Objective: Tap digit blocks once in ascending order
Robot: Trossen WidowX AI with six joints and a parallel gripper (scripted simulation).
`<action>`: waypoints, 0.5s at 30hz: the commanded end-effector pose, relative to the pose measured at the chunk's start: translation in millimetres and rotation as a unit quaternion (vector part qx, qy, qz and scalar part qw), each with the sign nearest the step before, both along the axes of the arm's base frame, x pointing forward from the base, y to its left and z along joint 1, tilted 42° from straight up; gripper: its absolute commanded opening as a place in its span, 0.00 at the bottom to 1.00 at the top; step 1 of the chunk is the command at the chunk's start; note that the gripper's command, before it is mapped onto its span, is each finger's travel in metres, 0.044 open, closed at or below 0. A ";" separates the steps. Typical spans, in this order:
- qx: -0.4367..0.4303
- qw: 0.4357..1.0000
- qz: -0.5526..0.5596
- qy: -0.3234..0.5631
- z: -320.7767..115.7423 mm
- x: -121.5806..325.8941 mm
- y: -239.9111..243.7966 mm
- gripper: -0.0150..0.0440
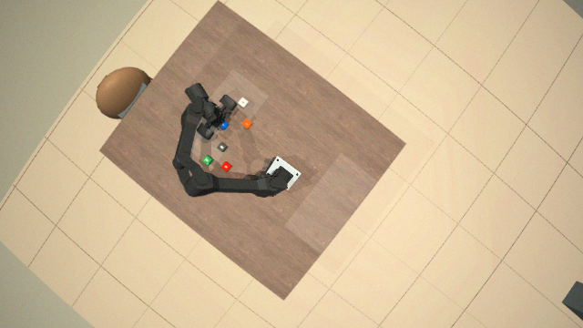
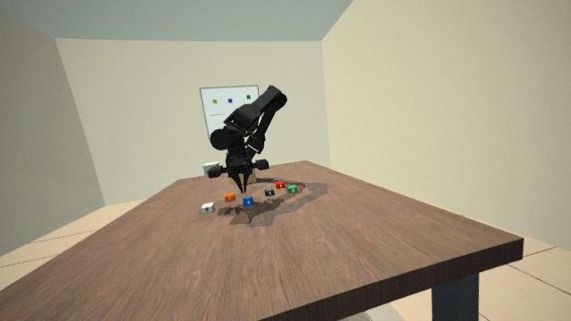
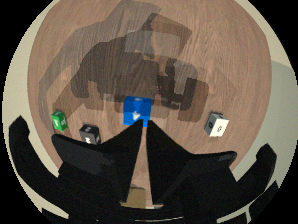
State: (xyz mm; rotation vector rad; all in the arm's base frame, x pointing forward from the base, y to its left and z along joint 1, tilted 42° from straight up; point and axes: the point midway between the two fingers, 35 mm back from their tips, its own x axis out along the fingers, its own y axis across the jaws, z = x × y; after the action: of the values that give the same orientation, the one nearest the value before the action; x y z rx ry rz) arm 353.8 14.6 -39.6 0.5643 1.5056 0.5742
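My gripper (image 2: pixel 243 193) (image 3: pixel 145 123) is shut and empty, its tips together a little above the blue block (image 1: pixel 224 125) (image 2: pixel 248 201) (image 3: pixel 136 107), at its near edge in the wrist view. The blue digit looks like a 4. A white block (image 1: pixel 243 102) (image 2: pixel 208 208) (image 3: pixel 218 126), its digit apparently 0, lies to the right in the wrist view. A black block (image 1: pixel 222 147) (image 2: pixel 269 192) (image 3: pixel 90 134) and a green block (image 1: pixel 207 160) (image 2: pixel 292 189) (image 3: pixel 59 121) lie to the left there. An orange block (image 1: pixel 247 124) (image 2: pixel 229 197) and a red block (image 1: pixel 226 167) (image 2: pixel 280 185) are hidden in the wrist view. Other digits are too small to read surely.
The arm's white base plate (image 1: pixel 278 161) is fixed on the wooden table (image 1: pixel 319 118) (image 2: pixel 178 267). A tan upright piece (image 2: pixel 251 176) stands behind the gripper in the exterior view. A brown rounded seat (image 1: pixel 120 91) is beside the table edge.
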 end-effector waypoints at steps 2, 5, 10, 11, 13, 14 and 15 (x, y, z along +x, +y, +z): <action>-0.005 1.000 0.001 -0.006 39.7 5.3 -35.2 0.29; -0.005 1.000 0.001 -0.006 63.4 3.0 -54.8 0.29; -0.005 1.000 0.001 -0.006 63.4 3.0 -54.8 0.29; -0.005 1.000 0.001 -0.006 65.6 3.0 -52.5 0.29; -0.007 1.000 0.001 -0.006 82.8 1.8 -34.2 0.29; -0.009 1.000 0.001 -0.006 95.6 -0.3 -20.2 0.29; -0.009 1.000 0.000 -0.006 108.0 -3.4 -6.3 0.29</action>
State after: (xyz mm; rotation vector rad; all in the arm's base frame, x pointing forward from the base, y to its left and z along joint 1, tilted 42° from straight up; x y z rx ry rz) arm 354.9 -27.3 33.7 0.5678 1.5066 0.5490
